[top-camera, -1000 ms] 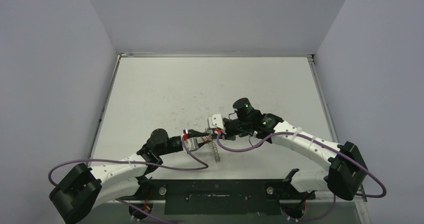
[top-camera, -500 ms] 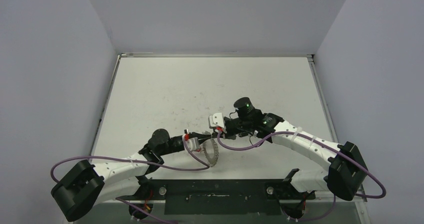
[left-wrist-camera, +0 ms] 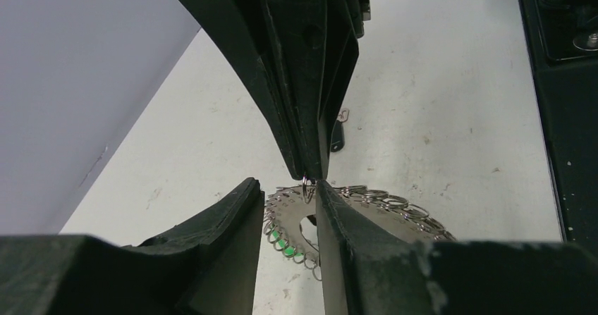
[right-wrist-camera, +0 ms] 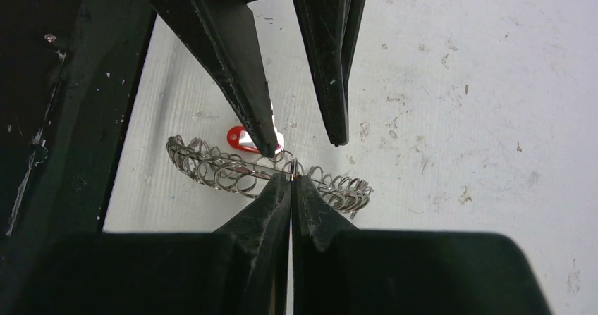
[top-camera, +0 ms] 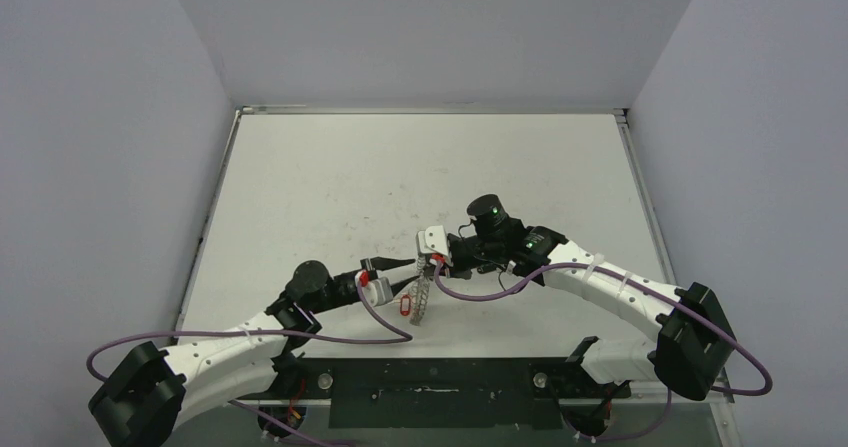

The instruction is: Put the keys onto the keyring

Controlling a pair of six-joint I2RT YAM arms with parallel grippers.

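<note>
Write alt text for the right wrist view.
The right claw, shut, pinches the rim of the keyring, a grey metal ring fringed with small wire loops, seen nearly edge-on over the scuffed white table. The left claw reaches in from the top with its fingers apart, one tip at the ring; a red tag shows behind it.

keyring (left-wrist-camera: 374,213) partly hidden behind left gripper (left-wrist-camera: 284,183); green tag (left-wrist-camera: 282,244) barely peeks out; one key (left-wrist-camera: 337,137) half behind right gripper (left-wrist-camera: 307,175); red tag (right-wrist-camera: 237,140) clipped by left gripper too; top view: keys too small to tell
</note>
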